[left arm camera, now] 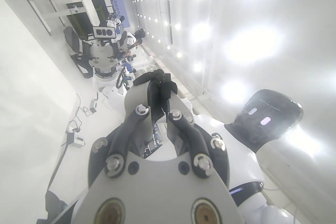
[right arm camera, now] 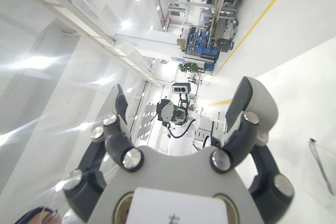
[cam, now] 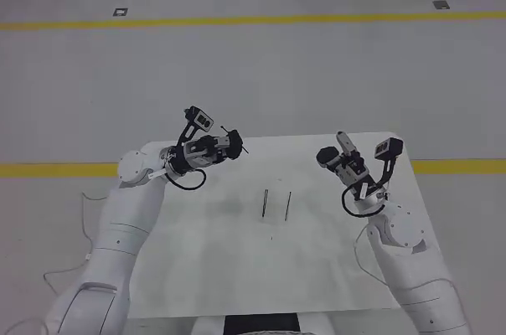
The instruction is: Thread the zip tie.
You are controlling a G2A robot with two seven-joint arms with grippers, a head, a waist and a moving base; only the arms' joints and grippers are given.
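Your left gripper (cam: 234, 145), at the table's upper-left corner, is pinched tight on a thin black plastic zip tie (cam: 243, 149). Your right gripper (right arm camera: 182, 91), at upper right, stands spread wide. Two more dark zip ties (cam: 265, 203) lie side by side at the centre of the white table (cam: 236, 268).

Pale floor (cam: 253, 75), yellow lines (cam: 253, 18), seemingly a bright workshop.

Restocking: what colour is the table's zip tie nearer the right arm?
Black thin zip tie; top view shows best.
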